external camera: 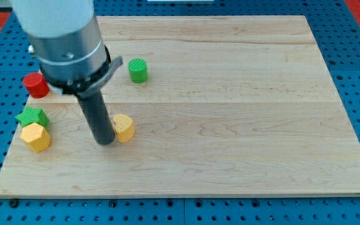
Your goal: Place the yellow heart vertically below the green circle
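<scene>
The yellow heart (124,128) lies on the wooden board, left of centre. The green circle (138,70) stands above it in the view, slightly to the right. My tip (105,142) is at the end of the dark rod and touches the yellow heart's left side. The yellow heart sits a little left of the line straight down from the green circle.
A red circle (35,85) sits at the board's left edge. A green star (32,117) and a yellow hexagon (35,137) lie close together near the lower left. The arm's grey body (64,37) covers the board's upper left corner. The board (230,125) rests on a blue pegboard.
</scene>
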Robot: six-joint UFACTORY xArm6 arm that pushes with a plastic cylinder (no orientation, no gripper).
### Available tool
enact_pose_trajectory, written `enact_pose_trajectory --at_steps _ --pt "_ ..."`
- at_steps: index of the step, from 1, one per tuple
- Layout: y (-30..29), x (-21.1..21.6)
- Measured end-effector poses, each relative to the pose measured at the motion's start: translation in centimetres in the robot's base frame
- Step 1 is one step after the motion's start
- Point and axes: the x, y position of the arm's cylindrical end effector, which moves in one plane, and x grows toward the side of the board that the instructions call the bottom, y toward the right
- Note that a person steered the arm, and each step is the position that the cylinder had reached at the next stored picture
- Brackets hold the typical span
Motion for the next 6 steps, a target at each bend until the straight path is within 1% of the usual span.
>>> enact_pose_trajectory --at_steps 1,2,3,4,5,6 --pt "1.6 1.2" --pt "4.0 -2.1" --pt "4.8 -4.7" --pt "5.0 0.8" --pt "4.7 7.3" --pt "2.6 7.9"
